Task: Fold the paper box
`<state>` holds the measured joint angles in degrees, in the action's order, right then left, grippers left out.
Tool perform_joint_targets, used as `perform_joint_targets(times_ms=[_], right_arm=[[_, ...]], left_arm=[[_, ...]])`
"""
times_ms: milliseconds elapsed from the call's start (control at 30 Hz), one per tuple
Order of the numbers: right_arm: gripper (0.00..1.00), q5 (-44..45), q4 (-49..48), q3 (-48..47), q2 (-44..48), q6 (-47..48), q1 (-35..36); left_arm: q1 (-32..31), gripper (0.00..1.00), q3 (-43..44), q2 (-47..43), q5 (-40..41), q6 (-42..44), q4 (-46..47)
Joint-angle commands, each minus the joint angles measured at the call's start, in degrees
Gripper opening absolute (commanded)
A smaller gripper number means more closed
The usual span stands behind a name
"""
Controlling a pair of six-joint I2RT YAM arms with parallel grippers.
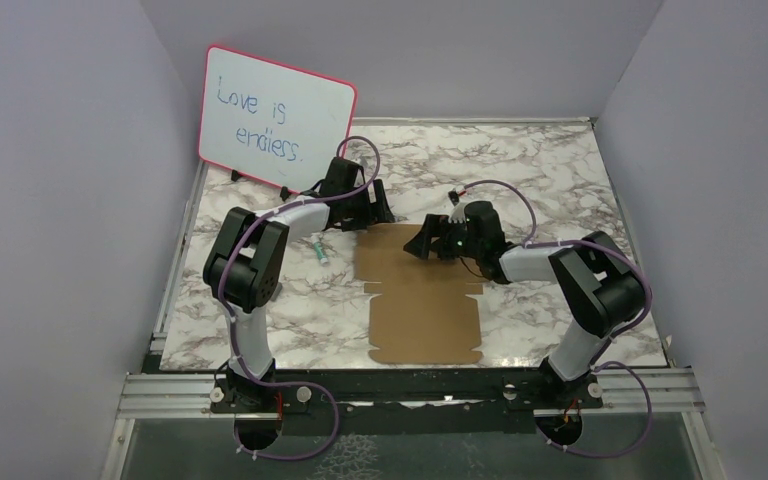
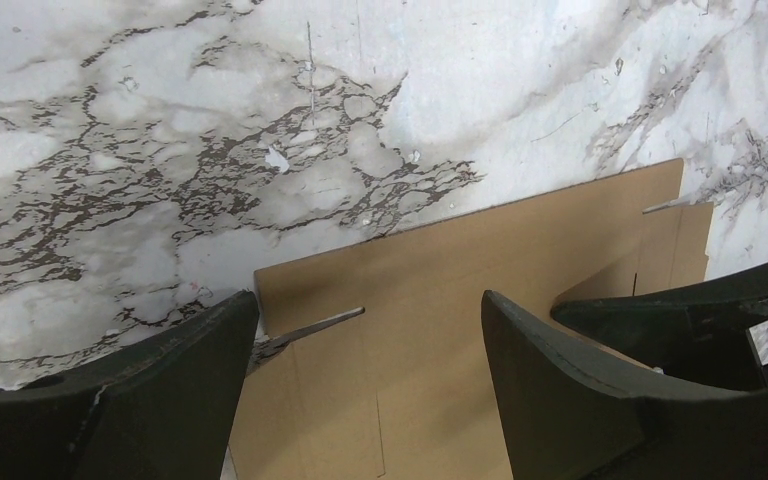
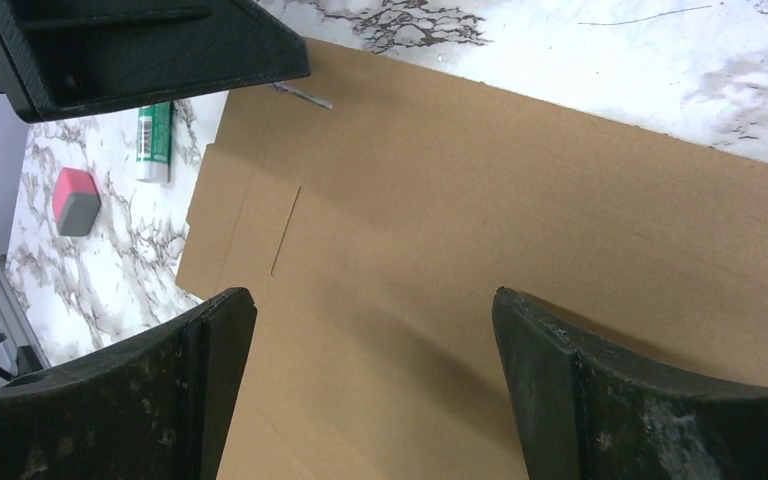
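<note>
Brown cardboard, not yet a box: the paper box (image 1: 422,300) lies as a flat die-cut sheet in the middle of the marble-patterned bench (image 1: 560,180). Its notched flaps are all down and no crease is raised in any view. The left claw (image 1: 372,212) hovers at the sheet's far-left corner, jaws apart and gripping nothing. The right claw (image 1: 422,243) hangs over the far-right part of the sheet, jaws likewise spread wide and empty. Whether any fingertip touches the cardboard cannot be told.

On this showing the folding has not begun. Every wall and flap is left to be lifted, and the first lift looks set for the far end, where both claws are gathered.

Left of the sheet a green-labelled marker (image 1: 321,250) lies on the bench, with a pink-and-grey eraser (image 3: 76,200) close by it. A pink-framed whiteboard (image 1: 275,115) reading "Love is endless." stands propped at the far-left corner. Plain lilac-grey walls (image 1: 60,200) close in the bench on three sides, and a metal rail (image 1: 410,392) along the near edge carries the two arm bases.
</note>
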<state>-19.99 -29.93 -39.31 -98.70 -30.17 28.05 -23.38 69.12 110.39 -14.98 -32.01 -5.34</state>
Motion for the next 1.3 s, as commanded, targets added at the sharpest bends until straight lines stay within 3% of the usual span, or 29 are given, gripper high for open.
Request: perform_joint_targets(times_ms=[0,433,667,867,1100,1267], right_arm=[[0.94,0.4,0.4,1.1,-1.5,-0.2,0.8],[0.93,0.0,0.6,0.1,-1.7,0.0,1.0],[0.93,1.5,5.6,-3.5,1.8,3.0,1.0],[0.94,2.8,9.9,-4.6,5.7,5.5,1.0],[0.94,2.6,12.2,-4.9,7.5,7.1,1.0],[0.94,3.6,13.8,-5.8,7.7,8.1,1.0]], left_arm=[[0.1,0.84,0.9,1.0,2.6,1.4,-2.9],[-0.1,0.82,-3.2,-3.3,-6.5,-3.7,4.5],[0.7,0.83,-5.1,-11.2,2.9,1.5,-2.6],[1.4,0.82,-12.1,-15.8,3.6,2.7,-4.5],[2.1,0.72,-18.8,-16.5,-1.2,0.6,-0.2],[2.1,0.59,-19.2,-14.3,-4.9,-1.1,3.4]])
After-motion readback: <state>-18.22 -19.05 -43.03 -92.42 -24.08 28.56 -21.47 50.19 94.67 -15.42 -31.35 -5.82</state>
